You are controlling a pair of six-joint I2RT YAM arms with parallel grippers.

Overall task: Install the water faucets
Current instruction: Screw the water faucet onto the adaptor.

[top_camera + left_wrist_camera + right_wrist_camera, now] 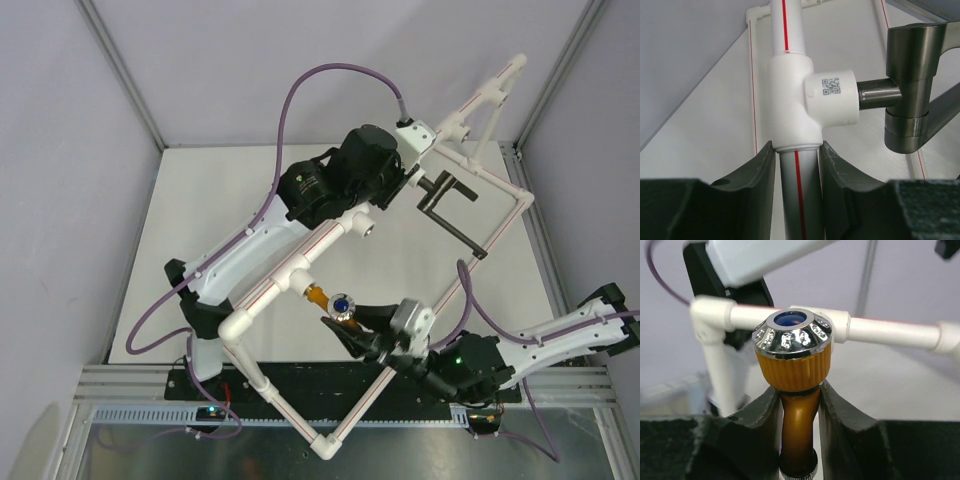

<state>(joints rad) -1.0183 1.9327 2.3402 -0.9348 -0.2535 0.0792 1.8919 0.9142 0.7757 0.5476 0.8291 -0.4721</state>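
Right end effector (799,392) gripping brass tap (794,367), left end effector (797,152) gripping white pipe (786,30)

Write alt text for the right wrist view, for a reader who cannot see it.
The right gripper is shut on the neck of an orange-brass tap, just below its shiny silver knob with a blue centre. Behind it runs a white pipe frame.

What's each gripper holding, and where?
The left gripper holds the white pipe frame on its tube just below the tee. The right gripper holds the orange-brass tap by its neck under the silver knob.
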